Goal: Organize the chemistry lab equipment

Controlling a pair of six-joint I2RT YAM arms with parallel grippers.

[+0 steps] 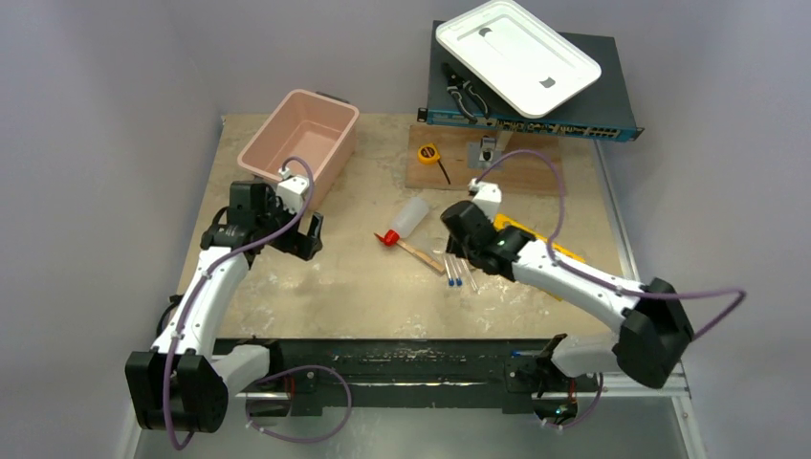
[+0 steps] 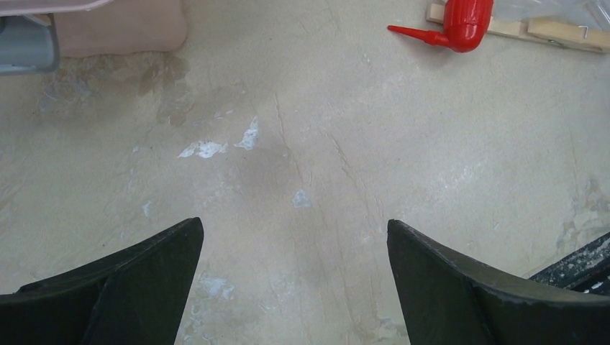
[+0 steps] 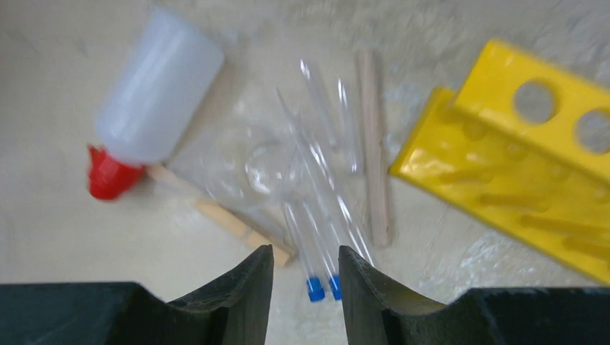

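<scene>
From above, we see the small translucent-white squeeze bottle with red nozzle (image 1: 409, 218) lying near the middle of the beige table (image 1: 363, 287). The thin clear tubes with blue tips (image 1: 457, 273) lie just near and right of it. The yellow holed rack (image 1: 564, 253) is to the right, partly hidden by the right gripper (image 1: 457, 252).

In the left wrist view, the left gripper (image 2: 295, 224) stands wide and holds nothing.

In the right wrist view, the right gripper's jaws stand narrow and empty above the tubes. A slim wooden stick (image 3: 375, 144) lies between the tubes and the rack.

Bottle (image 3: 158, 86) L of tubes (image 3: 316, 208), rack (image 3: 518, 165) on R.
</scene>
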